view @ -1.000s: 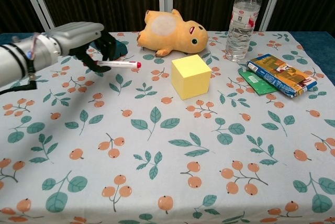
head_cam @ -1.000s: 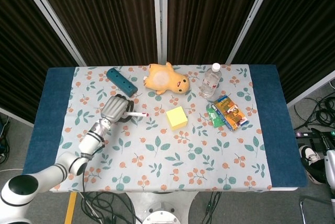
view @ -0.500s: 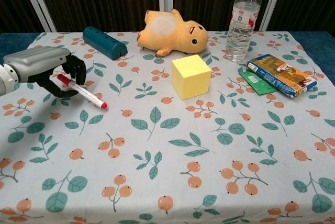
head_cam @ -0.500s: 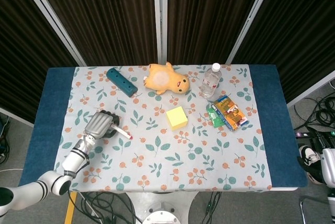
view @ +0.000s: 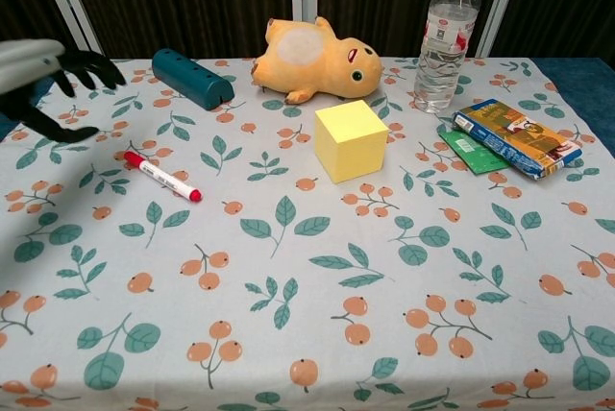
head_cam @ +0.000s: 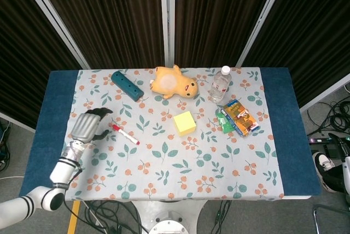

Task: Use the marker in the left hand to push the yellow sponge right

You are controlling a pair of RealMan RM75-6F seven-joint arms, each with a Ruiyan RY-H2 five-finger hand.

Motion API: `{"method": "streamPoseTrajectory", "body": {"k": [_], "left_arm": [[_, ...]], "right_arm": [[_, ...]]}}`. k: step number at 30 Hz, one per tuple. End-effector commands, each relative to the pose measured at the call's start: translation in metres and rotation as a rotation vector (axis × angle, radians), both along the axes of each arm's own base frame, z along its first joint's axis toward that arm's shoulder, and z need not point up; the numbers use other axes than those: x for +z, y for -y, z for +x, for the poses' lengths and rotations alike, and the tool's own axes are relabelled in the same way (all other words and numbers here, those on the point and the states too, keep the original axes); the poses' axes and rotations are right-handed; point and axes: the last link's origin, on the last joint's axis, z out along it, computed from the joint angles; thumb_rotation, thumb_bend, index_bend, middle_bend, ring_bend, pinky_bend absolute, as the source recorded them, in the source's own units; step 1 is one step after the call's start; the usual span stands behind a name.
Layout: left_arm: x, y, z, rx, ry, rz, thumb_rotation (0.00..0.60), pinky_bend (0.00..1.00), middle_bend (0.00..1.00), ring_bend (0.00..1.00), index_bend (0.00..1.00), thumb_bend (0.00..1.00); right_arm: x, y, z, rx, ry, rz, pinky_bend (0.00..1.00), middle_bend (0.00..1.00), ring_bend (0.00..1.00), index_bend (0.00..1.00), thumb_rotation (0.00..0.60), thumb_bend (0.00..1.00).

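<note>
The yellow sponge (head_cam: 185, 123) (view: 351, 139), a cube, sits mid-table, in front of the plush toy. The red-capped white marker (head_cam: 124, 134) (view: 161, 177) lies loose on the cloth, left of the sponge and well apart from it. My left hand (head_cam: 87, 126) (view: 43, 78) hovers at the table's left side, just left of the marker, fingers spread and holding nothing. Part of my right hand appears at the right edge of the head view.
An orange plush toy (head_cam: 174, 82) lies behind the sponge, with a teal bar-shaped object (head_cam: 127, 85) at back left. At back right stands a water bottle (head_cam: 220, 86), with a snack box (head_cam: 240, 117) and green packet (head_cam: 223, 121) to its front right.
My left hand carried the marker front left away from the sponge, let it go onto the cloth and drew further left with fingers now spread. The sponge has not moved.
</note>
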Motion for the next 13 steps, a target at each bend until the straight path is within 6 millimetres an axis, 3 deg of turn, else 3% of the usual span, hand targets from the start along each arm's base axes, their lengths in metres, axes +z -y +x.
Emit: {"method": "streamPoseTrajectory", "body": {"k": [1, 8, 13], "left_arm": [[0.041, 0.014, -0.028, 0.068, -0.057, 0.134, 0.6, 0.28, 0.35, 0.27, 0.3, 0.35], [0.084, 0.07, -0.061, 0.175, -0.103, 0.24, 0.6, 0.24, 0.32, 0.22, 0.3, 0.28], [0.09, 0.108, -0.065, 0.212, -0.093, 0.26, 0.6, 0.24, 0.32, 0.22, 0.3, 0.28]], "right_arm": [[0.001, 0.002, -0.002, 0.002, 0.001, 0.007, 0.28, 0.24, 0.14, 0.13, 0.6, 0.16], [-0.006, 0.007, 0.002, 0.049, 0.024, 0.032, 0.25, 0.22, 0.12, 0.13, 0.6, 0.16], [-0.013, 0.006, 0.009, 0.082, 0.038, 0.031, 0.24, 0.22, 0.12, 0.12, 0.6, 0.16]]}}
